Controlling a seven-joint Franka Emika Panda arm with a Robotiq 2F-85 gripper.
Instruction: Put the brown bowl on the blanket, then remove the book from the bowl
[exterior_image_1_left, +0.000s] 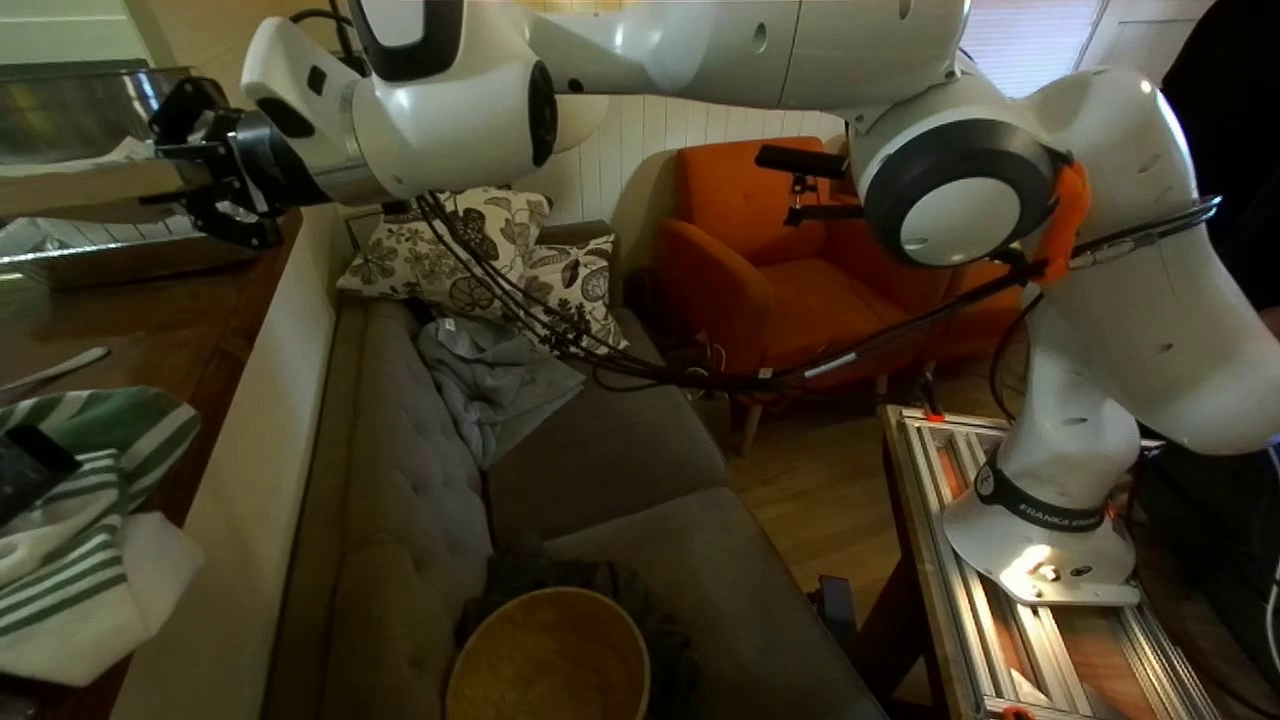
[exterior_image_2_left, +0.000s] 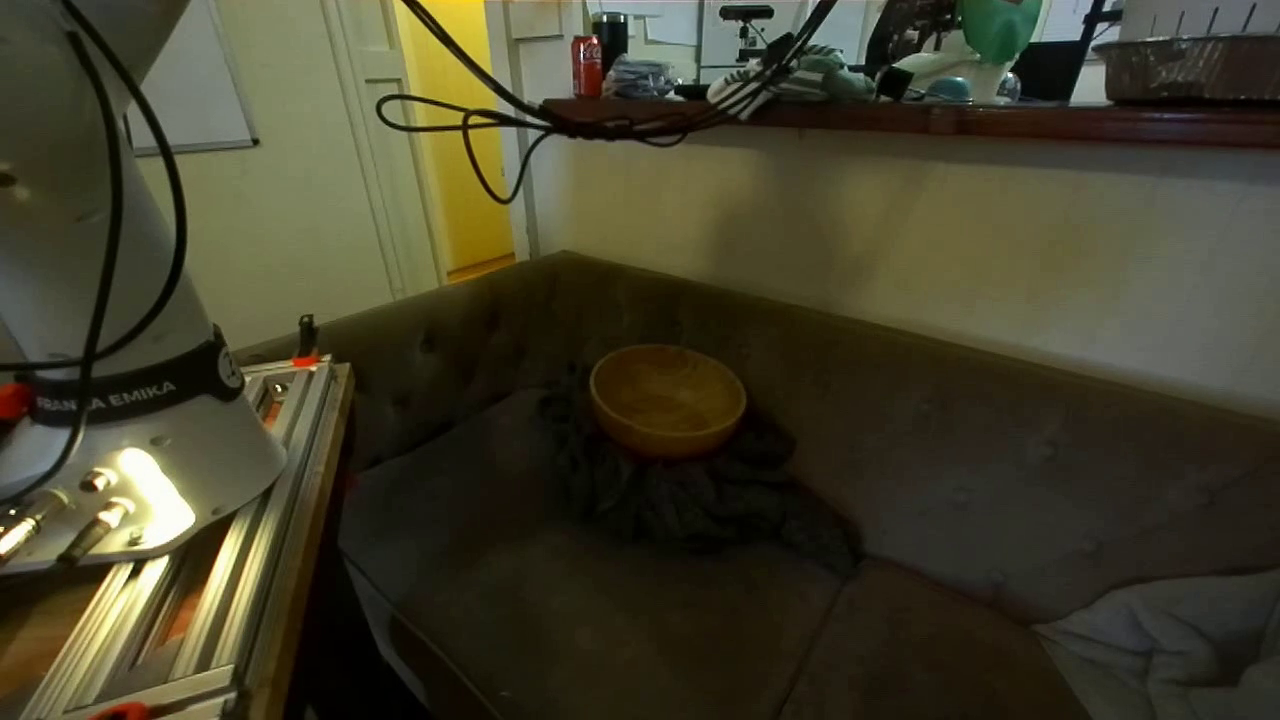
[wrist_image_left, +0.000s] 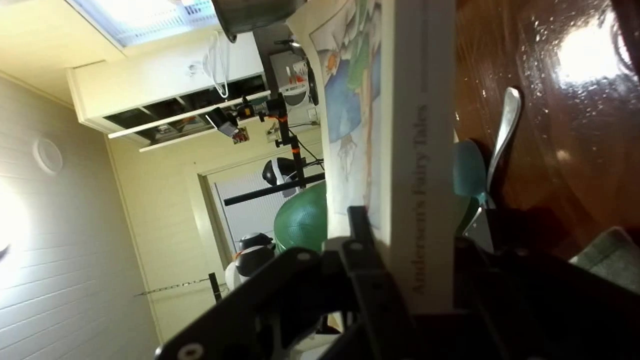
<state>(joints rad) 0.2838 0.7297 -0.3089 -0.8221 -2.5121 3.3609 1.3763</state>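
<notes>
Sitting upright on the dark blanket (exterior_image_2_left: 690, 505), the brown bowl (exterior_image_2_left: 665, 395) is found on the seat of the sofa (exterior_image_2_left: 600, 630), and the folds of the blanket spread out beneath it and around its base. The book (wrist_image_left: 395, 140) is well apart from the bowl: it is pinched by the gripper (wrist_image_left: 407, 235), which presses it from its two sides. On its spine (wrist_image_left: 422, 200) one can read "Andersen's Fairy Tales", and beside the spine a coloured drawing (wrist_image_left: 347, 110) shows on the cover. In an exterior view, the book is seen by the metal tray (exterior_image_1_left: 150, 265) on the wooden counter (exterior_image_1_left: 150, 325); whether it touches the tray, I cannot tell. On this same counter lie also a metal handle (wrist_image_left: 506, 122) and a towel (exterior_image_1_left: 90, 560) with green and white stripes. Farther along the sofa are a grey cloth (exterior_image_1_left: 500, 385) and two flowered cushions (exterior_image_1_left: 495, 235), and near its end stands an orange armchair (exterior_image_1_left: 790, 290).
</notes>
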